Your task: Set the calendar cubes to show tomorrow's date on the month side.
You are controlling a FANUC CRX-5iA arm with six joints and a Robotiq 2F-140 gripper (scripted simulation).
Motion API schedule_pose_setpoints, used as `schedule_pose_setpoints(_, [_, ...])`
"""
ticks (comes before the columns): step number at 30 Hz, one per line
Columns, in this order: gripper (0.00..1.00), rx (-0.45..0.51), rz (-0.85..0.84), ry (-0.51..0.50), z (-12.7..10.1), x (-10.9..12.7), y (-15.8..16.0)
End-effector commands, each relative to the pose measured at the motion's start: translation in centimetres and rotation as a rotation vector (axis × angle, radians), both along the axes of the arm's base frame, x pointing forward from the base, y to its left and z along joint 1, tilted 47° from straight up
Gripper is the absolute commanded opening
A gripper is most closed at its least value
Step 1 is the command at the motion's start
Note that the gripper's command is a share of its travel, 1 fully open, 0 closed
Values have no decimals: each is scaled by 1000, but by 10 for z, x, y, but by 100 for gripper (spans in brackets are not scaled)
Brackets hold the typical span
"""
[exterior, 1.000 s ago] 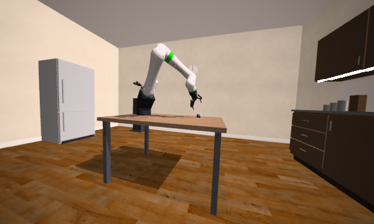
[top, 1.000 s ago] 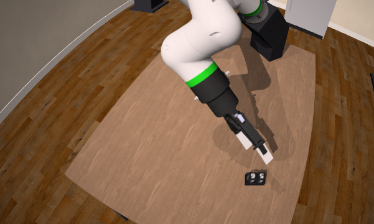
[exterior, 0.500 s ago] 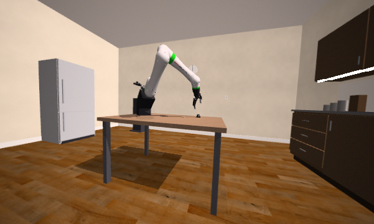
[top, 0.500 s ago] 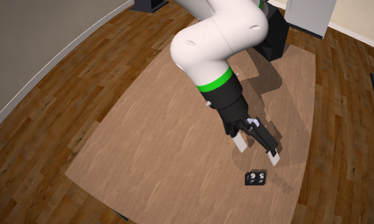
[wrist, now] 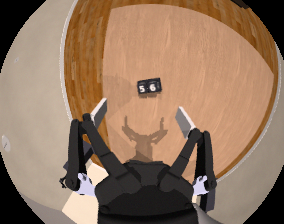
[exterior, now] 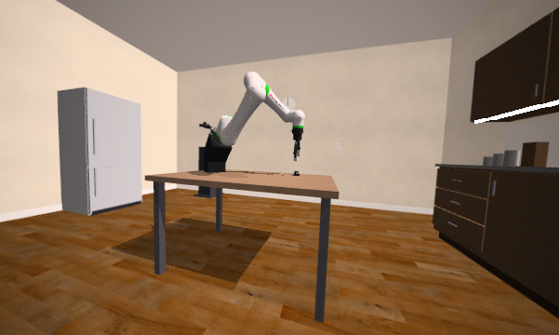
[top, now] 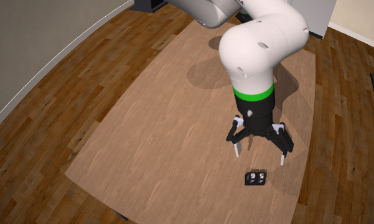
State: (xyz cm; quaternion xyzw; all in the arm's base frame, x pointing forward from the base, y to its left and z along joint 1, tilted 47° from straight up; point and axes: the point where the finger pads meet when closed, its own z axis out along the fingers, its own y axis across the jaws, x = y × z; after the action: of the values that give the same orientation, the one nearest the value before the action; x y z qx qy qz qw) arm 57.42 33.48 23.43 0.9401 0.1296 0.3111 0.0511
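Observation:
A small black block calendar (top: 255, 178) (wrist: 149, 86) (exterior: 296, 174) sits on the wooden table (top: 162, 130) near its front right part. Two dark cubes sit side by side in its tray. In the top view the left cube (top: 251, 177) shows a white digit that reads 6 or 9 and the right cube (top: 261, 177) shows 5. My gripper (top: 259, 157) (wrist: 142, 108) (exterior: 296, 158) is wide open and empty. It points straight down and hangs well above the calendar, a little behind it. The side with the month's name is too small to read.
The arm's base stands at the far end of the table (exterior: 242, 179). The table's right edge lies close to the calendar. A fridge (exterior: 99, 149) stands far to the left and kitchen cabinets (exterior: 507, 205) far to the right.

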Motion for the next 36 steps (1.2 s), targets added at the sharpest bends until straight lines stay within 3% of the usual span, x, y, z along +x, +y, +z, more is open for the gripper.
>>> schedule_pose_setpoints(1, [100, -146, 28, -21, -2, 1, 3])
schedule_pose_setpoints(5, [100, -323, 69, -52, -1, 3, 7])
schedule_pose_setpoints(11, [100, -447, 98, -74, -1, 4, 10])
schedule_pose_setpoints(30, [100, -444, 87, -78, -1, 4, 10])
schedule_pose_setpoints(36, [100, -292, -95, -117, -4, 8, 9])
